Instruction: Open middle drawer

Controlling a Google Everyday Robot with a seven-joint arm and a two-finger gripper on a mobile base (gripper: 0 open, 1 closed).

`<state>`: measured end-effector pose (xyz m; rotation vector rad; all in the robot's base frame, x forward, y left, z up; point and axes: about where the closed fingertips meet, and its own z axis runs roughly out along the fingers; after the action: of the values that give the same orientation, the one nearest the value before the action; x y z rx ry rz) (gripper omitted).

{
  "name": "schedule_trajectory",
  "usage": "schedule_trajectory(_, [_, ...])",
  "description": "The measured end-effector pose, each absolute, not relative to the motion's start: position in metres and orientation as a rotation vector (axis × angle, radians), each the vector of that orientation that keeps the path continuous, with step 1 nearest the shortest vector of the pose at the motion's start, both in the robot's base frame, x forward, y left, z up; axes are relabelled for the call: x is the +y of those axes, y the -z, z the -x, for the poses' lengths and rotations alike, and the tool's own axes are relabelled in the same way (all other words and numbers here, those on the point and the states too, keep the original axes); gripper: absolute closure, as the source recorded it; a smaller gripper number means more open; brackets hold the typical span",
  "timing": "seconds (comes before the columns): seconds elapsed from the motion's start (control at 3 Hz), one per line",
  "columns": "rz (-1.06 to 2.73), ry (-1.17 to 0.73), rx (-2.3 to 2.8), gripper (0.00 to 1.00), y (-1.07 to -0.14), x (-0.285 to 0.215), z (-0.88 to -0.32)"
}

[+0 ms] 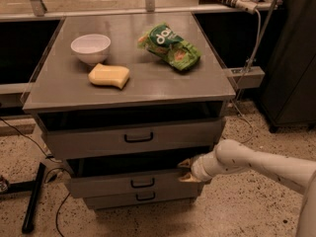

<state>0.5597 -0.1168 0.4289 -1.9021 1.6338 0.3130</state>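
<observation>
The middle drawer (113, 184) is a grey flat front with a small black bar handle (142, 183). It sits below the tallest drawer front (98, 141) and above the smallest one (118, 200). It stands slightly pulled out, with a dark gap above its top edge. My gripper (186, 171) is at the right end of the middle drawer's top edge, pointing left. It is open, with one fingertip (184, 163) in the dark gap and the other lower, in front of the drawer face. I cannot tell whether it touches the drawer.
On the cabinet top (148, 85) lie a white bowl (91, 48), a yellow sponge (109, 76) and a green snack bag (170, 47). A black stand leg (32, 196) and cables lie on the floor to the left. A dark cabinet (291, 58) stands to the right.
</observation>
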Motion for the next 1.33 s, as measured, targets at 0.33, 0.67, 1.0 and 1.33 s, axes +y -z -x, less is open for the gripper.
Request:
schedule_trajectory(0.33, [1.877, -0.345, 1.615, 0.88, -0.429, -0.124, -0.541])
schedule_trajectory(0.67, [1.830, -0.358, 1.630, 1.00, -0.425, -0.134, -0.519])
schedule_trajectory(1.0, [1.830, -0.358, 1.630, 0.81, -0.425, -0.134, -0.519])
schedule_trajectory(1.33, [1.830, -0.358, 1.630, 0.58, -0.425, -0.134, -0.519])
